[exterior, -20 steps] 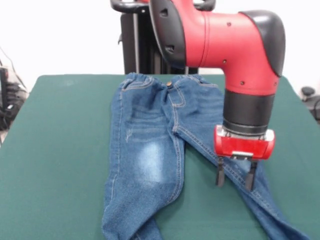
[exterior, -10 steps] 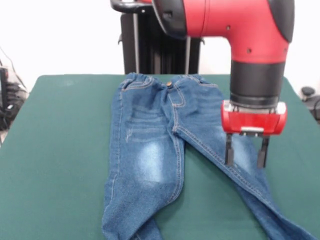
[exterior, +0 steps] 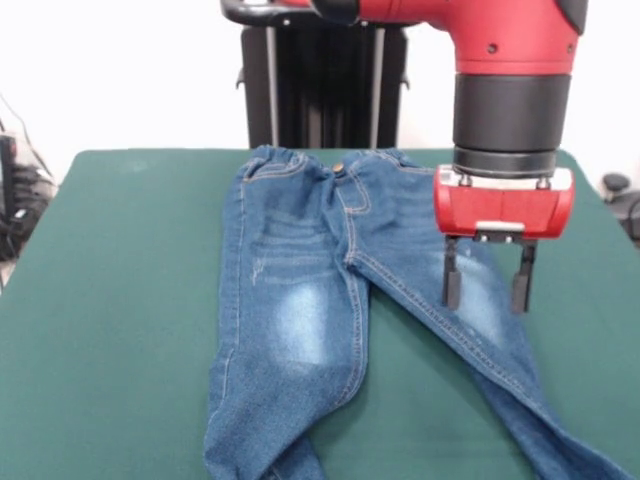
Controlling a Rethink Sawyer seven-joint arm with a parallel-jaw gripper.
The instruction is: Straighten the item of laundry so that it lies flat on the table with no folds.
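The small blue denim jeans (exterior: 300, 300) lie on the dark green table (exterior: 110, 300), waistband at the far side, legs spread apart toward the near edge. Both thighs show faded pale patches. The left leg's lower end looks folded over near the bottom edge; the right leg runs off the picture at the lower right. My gripper (exterior: 485, 288) hangs from the red arm above the right leg's thigh, fingers (exterior: 452, 285) apart and empty, tips well above the cloth.
The robot's black pedestal (exterior: 320, 90) stands behind the table's far edge. Cables and dark equipment (exterior: 15, 190) sit off the table at the left. Bare green table lies on both sides of the jeans.
The gripper has risen and hardly moved sideways, staying over the same part of the right leg, open and empty. The jeans have not moved.
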